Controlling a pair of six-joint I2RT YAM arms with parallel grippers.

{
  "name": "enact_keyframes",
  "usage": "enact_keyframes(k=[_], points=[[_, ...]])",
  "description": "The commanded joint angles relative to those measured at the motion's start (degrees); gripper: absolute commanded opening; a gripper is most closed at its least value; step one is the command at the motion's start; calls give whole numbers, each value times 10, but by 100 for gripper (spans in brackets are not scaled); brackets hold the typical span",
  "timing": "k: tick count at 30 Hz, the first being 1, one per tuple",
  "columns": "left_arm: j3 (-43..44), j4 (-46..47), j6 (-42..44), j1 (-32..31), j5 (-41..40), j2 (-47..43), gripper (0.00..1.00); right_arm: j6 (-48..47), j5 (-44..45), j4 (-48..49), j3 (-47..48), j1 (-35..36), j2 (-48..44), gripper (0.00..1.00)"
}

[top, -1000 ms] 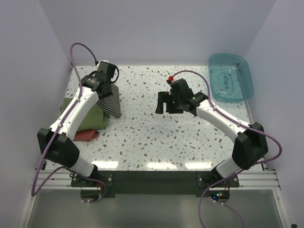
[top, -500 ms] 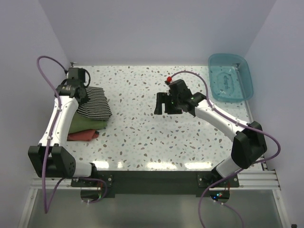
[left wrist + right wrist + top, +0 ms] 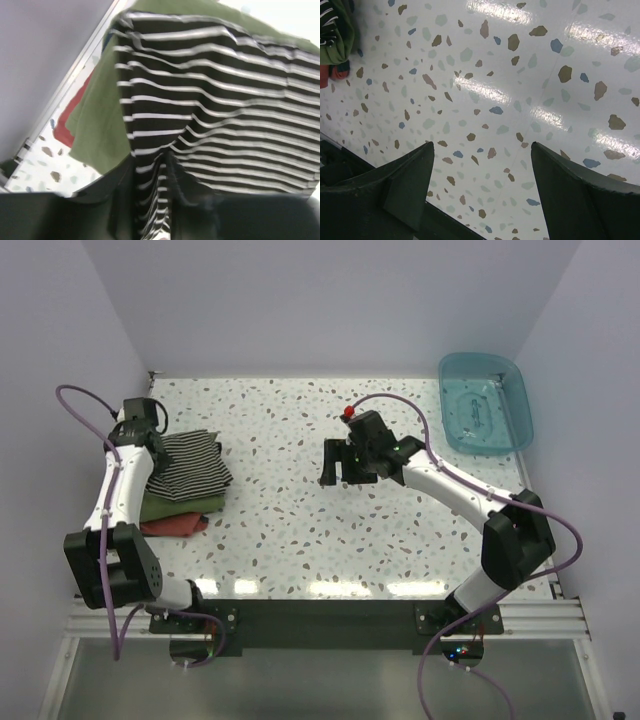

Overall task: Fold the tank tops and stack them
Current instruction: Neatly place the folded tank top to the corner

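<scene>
The thin-striped black-and-white tank top point(image 3: 195, 465), apparently clamped by the left gripper point(image 3: 158, 445), is laid on the olive-green top point(image 3: 185, 505) for stacking; the right gripper point(image 3: 338, 462) is held wide apart.

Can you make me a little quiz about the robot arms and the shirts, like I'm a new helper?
1. True or false: the black-and-white striped tank top lies on top of the olive-green tank top.
2. What is under the wide-open right claw? A) a folded shirt B) bare speckled white table C) a cup
3. Fill in: the see-through teal plastic tub sits at the table's far ____ corner.

Key: 1 true; 2 B; 3 right.
</scene>
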Motion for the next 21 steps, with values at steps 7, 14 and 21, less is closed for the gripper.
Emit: enact_keyframes(k=[7, 14, 21], points=[[21, 53, -57, 34, -53, -14, 85, -3, -5, 14, 1, 2, -11, 82], [48, 81, -56, 21, 54, -38, 85, -7, 16, -3, 10, 3, -23, 82], [19, 122, -82, -169, 90, -81, 87, 0, 63, -16, 8, 1, -62, 83]])
